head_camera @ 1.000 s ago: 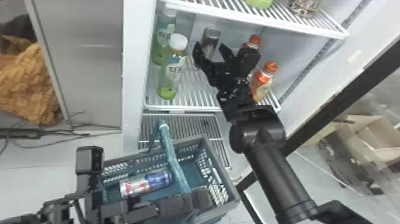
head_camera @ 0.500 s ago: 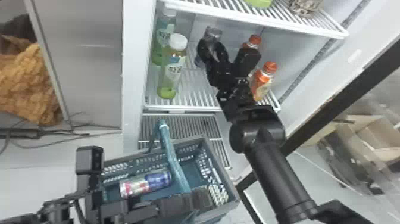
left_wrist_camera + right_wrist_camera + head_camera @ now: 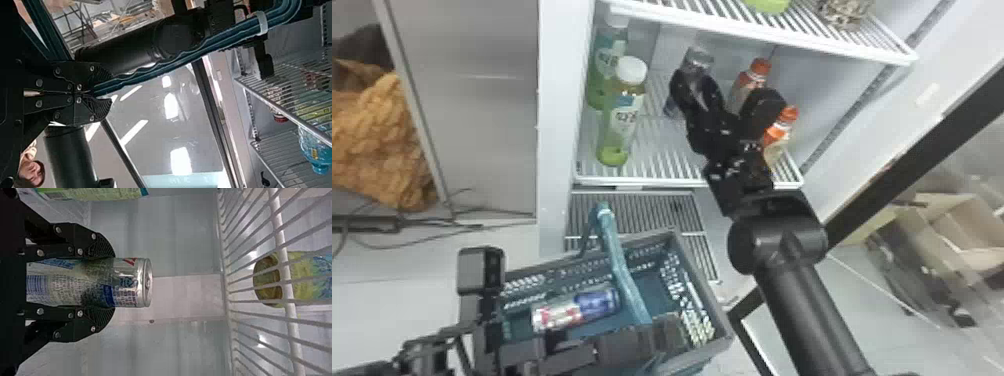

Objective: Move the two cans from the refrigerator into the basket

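In the head view, my right gripper (image 3: 699,95) is at the refrigerator shelf, around a standing silver can (image 3: 699,57). In the right wrist view, the right gripper (image 3: 111,282) is shut on the can (image 3: 127,282), a finger against each side and its lid end sticking out past them. My left gripper (image 3: 662,327) is over the basket (image 3: 699,285) at the handle (image 3: 622,270). In the left wrist view, the left gripper (image 3: 103,90) is shut at the basket handle (image 3: 164,66), with nothing between its fingers. Silver-red and blue can surfaces (image 3: 557,315) lie inside the basket; one can or two, I cannot tell.
Green bottles (image 3: 622,115) stand left of the right gripper, orange-capped bottles (image 3: 779,127) close on its right. An upper wire shelf (image 3: 762,32) hangs above. The lower shelf's front edge (image 3: 647,181) lies between gripper and basket.
The right gripper's fingers, spread apart a second ago, have come together on the can. The left gripper and the basket have stayed where they were.
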Controlling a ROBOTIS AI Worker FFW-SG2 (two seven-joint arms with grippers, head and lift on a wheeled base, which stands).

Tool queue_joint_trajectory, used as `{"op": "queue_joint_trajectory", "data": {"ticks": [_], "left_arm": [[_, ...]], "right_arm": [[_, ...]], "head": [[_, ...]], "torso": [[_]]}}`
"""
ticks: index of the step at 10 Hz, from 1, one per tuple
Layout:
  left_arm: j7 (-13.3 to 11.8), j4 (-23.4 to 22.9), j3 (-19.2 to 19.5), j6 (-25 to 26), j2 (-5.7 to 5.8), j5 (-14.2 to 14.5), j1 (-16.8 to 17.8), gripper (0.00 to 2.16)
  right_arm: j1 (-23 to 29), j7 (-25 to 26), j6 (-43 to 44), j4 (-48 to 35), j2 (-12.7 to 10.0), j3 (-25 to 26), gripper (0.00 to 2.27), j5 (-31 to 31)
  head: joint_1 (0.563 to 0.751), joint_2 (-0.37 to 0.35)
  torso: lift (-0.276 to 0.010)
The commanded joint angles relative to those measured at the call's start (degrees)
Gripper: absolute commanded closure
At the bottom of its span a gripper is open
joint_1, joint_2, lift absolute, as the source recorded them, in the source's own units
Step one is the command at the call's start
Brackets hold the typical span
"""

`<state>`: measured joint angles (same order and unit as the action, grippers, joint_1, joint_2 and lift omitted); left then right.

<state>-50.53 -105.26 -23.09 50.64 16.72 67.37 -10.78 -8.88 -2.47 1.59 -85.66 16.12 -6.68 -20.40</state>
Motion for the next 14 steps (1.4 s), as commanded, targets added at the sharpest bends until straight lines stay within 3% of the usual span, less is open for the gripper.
{"op": "queue_joint_trajectory", "data": {"ticks": [1,5,10,14], "left_arm": [[0.0,0.0,0.0,0.0,0.06,0.0,0.0,1.16],[0.0,0.0,-0.1,0.3,0.24,0.0,-0.2,1.16],[0.0,0.0,0.4,0.1,0.06,0.0,-0.7,1.16],[-0.1,0.0,0.5,0.1,-0.02,0.0,-0.9,1.16]], "right_arm": [[3.8,-0.6,-1.6,-4.7,0.1,2.2,0.81,0.3],[13.1,-1.0,-4.7,-19.6,0.7,6.6,0.81,3.0],[28.3,-1.7,-9.9,-38.7,-0.1,11.5,0.81,-0.2],[37.1,-2.4,-12.0,-49.7,-1.2,13.4,0.81,-2.5]], "head": [[0.695,-0.35],[0.695,-0.35],[0.695,-0.35],[0.695,-0.35]], "torso": [[-0.276],[-0.276],[-0.276],[-0.276]]}}
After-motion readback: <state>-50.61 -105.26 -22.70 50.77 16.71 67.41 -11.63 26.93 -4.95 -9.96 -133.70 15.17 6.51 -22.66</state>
